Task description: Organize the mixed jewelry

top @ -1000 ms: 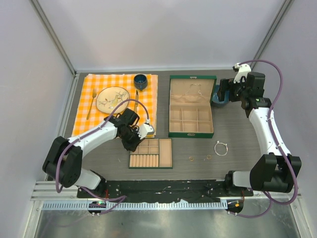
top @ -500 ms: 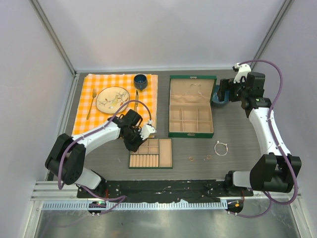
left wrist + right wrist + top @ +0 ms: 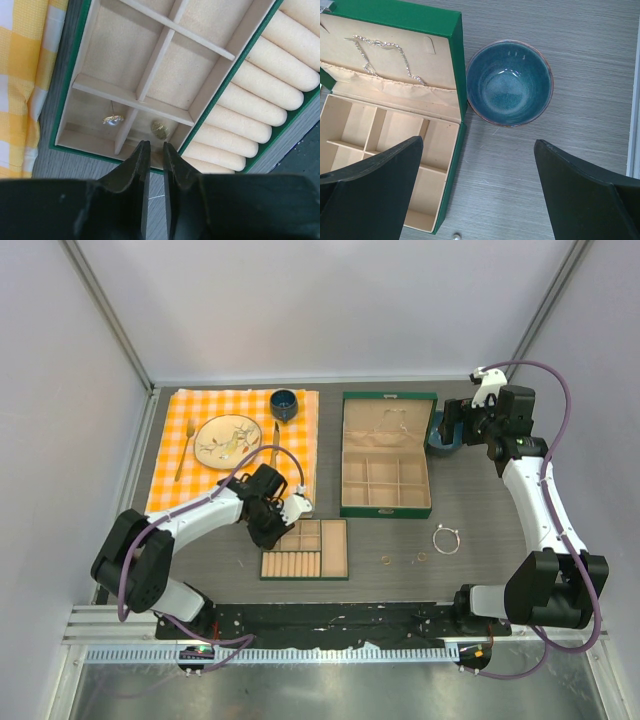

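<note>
Left claw [image 3: 153, 150] nearly closed over tray [image 3: 75, 110]; apparently no readable labels.

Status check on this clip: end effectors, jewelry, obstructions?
Left end effector nearly shut, empty, over tray. Right end effector open near blue bowl. Bracelet, two rings loose on table. Nothing obstructing.

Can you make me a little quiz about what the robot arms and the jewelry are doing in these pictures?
1. True or false: the right gripper is wide open above the blue bowl.
2. How many jewelry pieces lie in the tan tray near the left gripper? A) none B) two C) five
3. What hangs inside the green box lid?

Key: 1. True. 2. B: a pearl stud and a gold piece, in neighbouring compartments. 3. A silver chain.
</note>
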Motion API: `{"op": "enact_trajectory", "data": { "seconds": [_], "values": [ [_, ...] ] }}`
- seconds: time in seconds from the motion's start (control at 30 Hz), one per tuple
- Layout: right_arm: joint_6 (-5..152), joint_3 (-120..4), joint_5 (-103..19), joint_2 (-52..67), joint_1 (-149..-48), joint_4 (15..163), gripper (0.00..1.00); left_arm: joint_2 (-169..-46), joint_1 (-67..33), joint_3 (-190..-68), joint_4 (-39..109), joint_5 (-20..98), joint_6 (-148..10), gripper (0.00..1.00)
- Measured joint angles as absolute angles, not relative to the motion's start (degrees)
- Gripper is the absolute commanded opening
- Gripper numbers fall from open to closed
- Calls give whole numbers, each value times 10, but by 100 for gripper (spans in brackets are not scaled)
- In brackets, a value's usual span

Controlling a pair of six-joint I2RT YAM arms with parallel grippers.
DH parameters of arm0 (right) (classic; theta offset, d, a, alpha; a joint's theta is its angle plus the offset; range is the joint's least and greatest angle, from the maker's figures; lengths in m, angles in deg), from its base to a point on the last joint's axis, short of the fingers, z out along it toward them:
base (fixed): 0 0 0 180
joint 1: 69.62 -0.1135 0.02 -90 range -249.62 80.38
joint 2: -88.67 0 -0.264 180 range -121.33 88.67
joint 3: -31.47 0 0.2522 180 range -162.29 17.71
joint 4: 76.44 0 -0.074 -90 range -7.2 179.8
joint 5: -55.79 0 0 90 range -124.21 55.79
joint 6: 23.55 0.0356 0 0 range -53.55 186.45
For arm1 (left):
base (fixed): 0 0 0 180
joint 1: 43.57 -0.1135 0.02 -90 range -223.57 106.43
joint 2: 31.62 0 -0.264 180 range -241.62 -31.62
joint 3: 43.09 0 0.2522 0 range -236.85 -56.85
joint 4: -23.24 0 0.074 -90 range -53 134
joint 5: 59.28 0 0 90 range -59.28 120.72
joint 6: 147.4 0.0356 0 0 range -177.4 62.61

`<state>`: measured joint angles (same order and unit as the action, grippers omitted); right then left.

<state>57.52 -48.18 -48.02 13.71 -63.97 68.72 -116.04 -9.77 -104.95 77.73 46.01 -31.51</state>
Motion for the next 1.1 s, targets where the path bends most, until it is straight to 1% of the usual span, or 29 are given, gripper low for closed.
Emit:
{"op": "enact_trajectory", "data": {
  "seconds": [0.1, 0.33, 0.47, 0.6, 0.73, 0.97, 1.1],
  "values": [
    [575, -482, -480, 137, -640, 687, 100, -1160, -98, -1049, 777, 457, -315, 25],
    [575, -482, -480, 136, -640, 687, 100, -1147, -98, -1049, 777, 449, -315, 27],
    [575, -482, -480, 136, -640, 687, 100, -1116, -98, -1050, 780, 440, -316, 28],
    [575, -482, -480, 136, -640, 684, 100, -1077, -98, -1056, 782, 431, -316, 31],
    [566, -482, -482, 136, -640, 667, 95, -1037, -98, -1063, 781, 423, -317, 35],
    [476, -472, -536, 151, -644, 581, 92, -1000, -98, -1065, 771, 423, -333, 38],
    [386, -449, -580, 180, -669, 499, 87, -996, -98, -1067, 758, 423, -343, 40]
  ]
}}
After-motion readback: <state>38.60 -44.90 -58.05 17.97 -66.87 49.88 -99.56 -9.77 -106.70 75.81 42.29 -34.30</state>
